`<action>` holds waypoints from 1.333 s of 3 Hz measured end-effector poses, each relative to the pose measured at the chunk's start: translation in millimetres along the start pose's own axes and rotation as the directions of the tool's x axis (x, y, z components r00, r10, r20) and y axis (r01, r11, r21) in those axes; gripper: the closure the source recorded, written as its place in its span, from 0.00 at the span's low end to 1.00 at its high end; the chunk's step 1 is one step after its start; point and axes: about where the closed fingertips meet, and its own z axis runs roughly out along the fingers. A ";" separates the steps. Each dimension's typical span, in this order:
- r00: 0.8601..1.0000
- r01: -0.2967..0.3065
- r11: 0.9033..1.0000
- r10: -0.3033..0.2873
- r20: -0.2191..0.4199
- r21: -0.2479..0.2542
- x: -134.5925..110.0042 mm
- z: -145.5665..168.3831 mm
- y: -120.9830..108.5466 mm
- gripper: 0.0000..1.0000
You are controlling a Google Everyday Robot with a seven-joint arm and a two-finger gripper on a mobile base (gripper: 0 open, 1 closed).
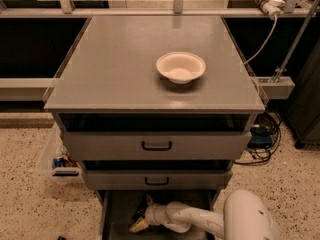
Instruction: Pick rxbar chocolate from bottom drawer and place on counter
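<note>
End effector (141,218) is seen low inside the bottom drawer (115,210), toward its left side; it is open. The rxbar chocolate cannot be made out against the dark floor there. The drawer's front is cut off by the frame edge. The white arm (200,218) is laid nearly level, reaching in from the right.

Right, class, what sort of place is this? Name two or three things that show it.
Probably a robot test lab, not a home kitchen: a grey metal cabinet on a speckled floor, loose cables beside it, and the robot's gripper down in the open bottom drawer.
</note>
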 end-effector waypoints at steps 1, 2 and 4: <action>1.000 0.000 1.000 0.000 0.000 0.000 0.0 0.0 0.0 0.20; 1.000 0.000 1.000 0.000 0.000 0.000 0.0 0.0 0.1 0.43; 1.000 0.000 1.000 0.000 0.000 0.000 0.0 0.1 0.1 0.90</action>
